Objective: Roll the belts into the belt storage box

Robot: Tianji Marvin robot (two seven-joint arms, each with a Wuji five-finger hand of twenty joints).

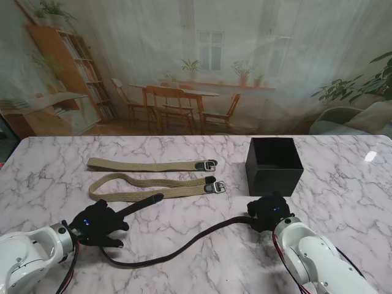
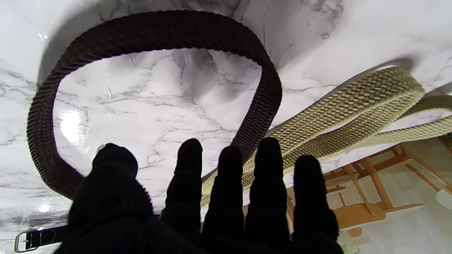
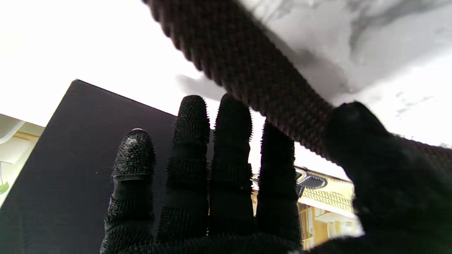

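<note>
The dark belt point(image 1: 184, 245) lay limp, curving across the table near the robot, woven and soft, likely best gripped near an end; left hand rested open-fingered on it, right hand partly closed around it, box point(image 1: 274, 164) just beyond.

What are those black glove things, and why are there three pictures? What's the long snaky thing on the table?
Those are a robot's two hands, left hand and right hand, in black gloves. One camera looks down from above; the other two sit on the wrists, so you see fingers up close. The snaky thing is a dark belt stretched between the hands; I can't tell whether they grip it. Two tan belts lie farther away, beside a black box on the marble table.
</note>
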